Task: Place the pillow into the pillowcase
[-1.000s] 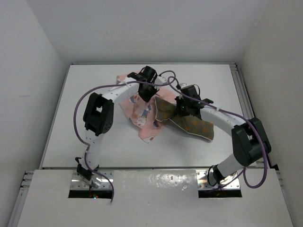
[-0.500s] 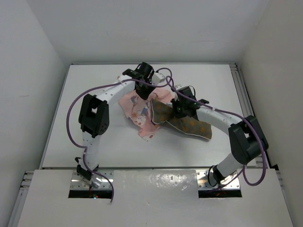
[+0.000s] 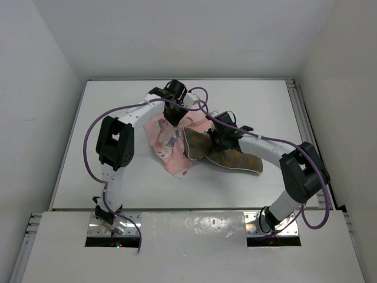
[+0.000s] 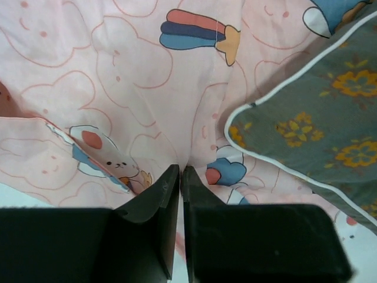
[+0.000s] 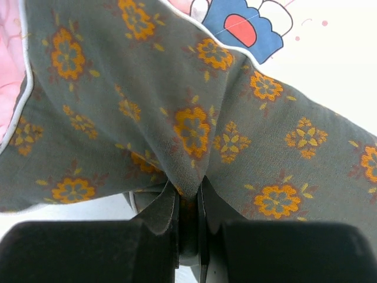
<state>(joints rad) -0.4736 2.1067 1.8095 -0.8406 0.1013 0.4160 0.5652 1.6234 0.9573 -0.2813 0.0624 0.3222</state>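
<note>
The pink bunny-print pillowcase [image 3: 166, 140] lies crumpled at the middle of the table. The olive-brown pillow [image 3: 231, 158], with orange flowers and white piping, lies to its right, its left end overlapping the pink cloth. My left gripper [image 3: 175, 115] is shut on a fold of the pillowcase [image 4: 147, 76] short of its far edge; the jaws [image 4: 180, 170] pinch the cloth, and a pillow corner [image 4: 318, 124] shows at the right. My right gripper [image 3: 214, 140] is shut on a bunched fold of the pillow [image 5: 177, 106]; the jaws [image 5: 187, 188] clamp it, with pillowcase print [image 5: 241, 23] beyond.
White walls close in the table [image 3: 106, 177] on the left, back and right. Purple cables [image 3: 91, 132] loop off both arms over the table. A metal rail [image 3: 300, 112] runs along the right edge.
Both grippers have shifted left with their cloth. The pillow's left end now lies further over the pillowcase, and the pillowcase has bunched up more to the left.
</note>
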